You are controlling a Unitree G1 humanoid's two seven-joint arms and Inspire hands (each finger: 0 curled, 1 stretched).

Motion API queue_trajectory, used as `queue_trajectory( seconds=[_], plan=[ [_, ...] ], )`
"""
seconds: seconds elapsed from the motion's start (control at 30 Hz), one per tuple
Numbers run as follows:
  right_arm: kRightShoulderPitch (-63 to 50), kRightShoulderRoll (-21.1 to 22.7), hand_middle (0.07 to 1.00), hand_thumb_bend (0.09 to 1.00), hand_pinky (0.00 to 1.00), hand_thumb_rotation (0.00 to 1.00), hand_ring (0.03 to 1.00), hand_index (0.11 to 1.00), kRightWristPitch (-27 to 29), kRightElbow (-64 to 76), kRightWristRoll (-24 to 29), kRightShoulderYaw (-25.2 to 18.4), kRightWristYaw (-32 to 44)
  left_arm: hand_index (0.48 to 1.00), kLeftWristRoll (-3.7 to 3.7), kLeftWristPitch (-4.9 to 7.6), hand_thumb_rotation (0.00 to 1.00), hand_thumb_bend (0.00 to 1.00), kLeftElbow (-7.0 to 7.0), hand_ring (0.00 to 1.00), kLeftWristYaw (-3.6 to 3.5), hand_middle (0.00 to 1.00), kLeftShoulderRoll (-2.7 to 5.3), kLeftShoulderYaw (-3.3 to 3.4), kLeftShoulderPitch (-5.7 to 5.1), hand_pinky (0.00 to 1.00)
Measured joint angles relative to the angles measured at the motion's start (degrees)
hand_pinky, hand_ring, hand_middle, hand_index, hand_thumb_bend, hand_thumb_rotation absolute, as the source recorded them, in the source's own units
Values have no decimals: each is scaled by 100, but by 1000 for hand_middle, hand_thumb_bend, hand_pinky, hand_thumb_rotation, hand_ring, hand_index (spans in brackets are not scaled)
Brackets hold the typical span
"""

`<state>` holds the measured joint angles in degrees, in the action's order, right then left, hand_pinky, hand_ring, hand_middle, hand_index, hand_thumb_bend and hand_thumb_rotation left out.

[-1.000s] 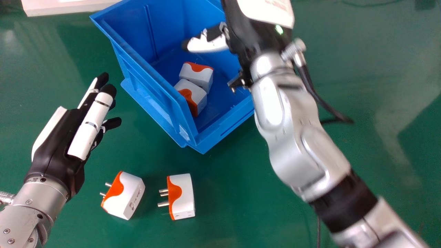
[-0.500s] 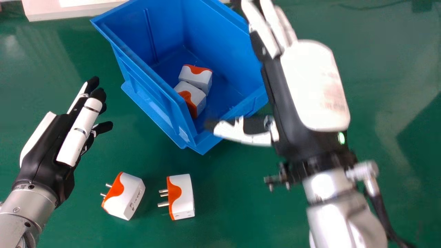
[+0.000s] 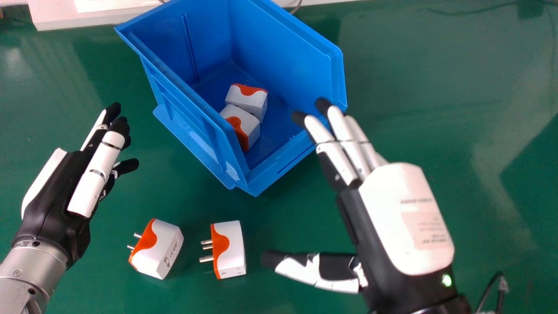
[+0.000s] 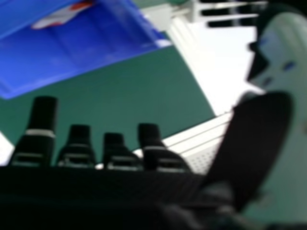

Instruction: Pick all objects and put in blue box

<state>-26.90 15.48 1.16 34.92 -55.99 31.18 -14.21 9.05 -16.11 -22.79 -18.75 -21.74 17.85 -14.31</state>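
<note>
The right hand point(image 3: 405, 218) is wide open and empty, its fingers straight and thumb spread, above the green tabletop point(image 3: 436, 87) beside the near right part of the blue box point(image 3: 209, 131). The left hand point(image 3: 56, 205) is open and empty too, left of the box. The tabletop runs out on all sides, with a pale slab point(image 3: 56, 17) along its far edge. The box sits angled before the slab, its tall left wall standing between the left hand and two white-and-orange plugs, the far plug point(image 3: 250, 101) and near plug point(image 3: 248, 124), inside. Between the hands, on the tabletop, lie the left plug point(image 3: 163, 248) and right plug point(image 3: 232, 250), apart, prongs leftward.
</note>
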Motion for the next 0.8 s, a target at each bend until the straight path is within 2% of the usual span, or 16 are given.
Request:
queue_trajectory(
  seconds=[0.17, 0.5, 0.8],
  plan=[
    [-197, -3, 922, 566, 694, 353, 883, 868, 368, -371, 217, 56, -47, 1000, -1, 45, 1000, 406, 11, 976, 0, 1000, -1, 0, 0, 895],
    [-194, 48, 857, 529, 634, 354, 819, 808, 737, -509, 215, 83, 118, 1000, -19, 45, 1000, 405, 11, 977, 5, 1000, -2, -10, 1, 898],
    [102, 22, 798, 512, 602, 304, 762, 755, 1039, -903, 218, 245, 318, 1000, -37, 45, 1000, 405, 14, 977, 5, 1000, -5, -15, 2, 898]
  ],
)
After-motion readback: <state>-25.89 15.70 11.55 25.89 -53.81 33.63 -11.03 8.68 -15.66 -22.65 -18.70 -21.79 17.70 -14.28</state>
